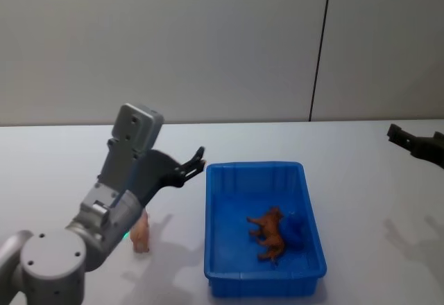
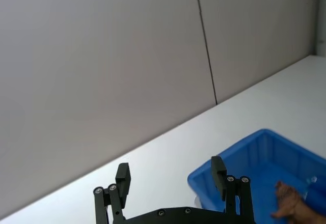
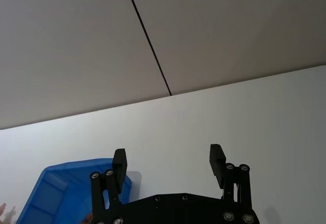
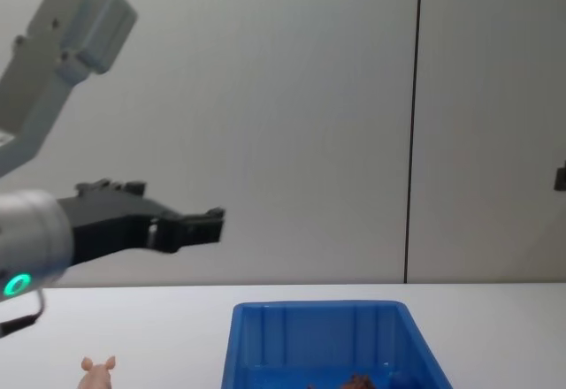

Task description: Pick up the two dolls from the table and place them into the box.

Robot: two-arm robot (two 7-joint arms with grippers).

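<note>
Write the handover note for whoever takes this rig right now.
Left gripper: open, empty, raised over the table just left of the box.
Right gripper: open, empty, off to the far right.
Brown doll: lying inside the box, done.
Pink pig: on the table, left of the box.
Left to do: pick up the pig and place it in the box.

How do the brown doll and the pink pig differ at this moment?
Colour: the brown doll is dark and shaggy, the pink pig pale. Place: the brown doll is inside the box; the pink pig is on the table left of it. Pose: the brown doll seems to lie on its side; the pink pig looks upright. Shared: both are small toy animals, and neither is held: the left gripper and right gripper are open and empty.
</note>
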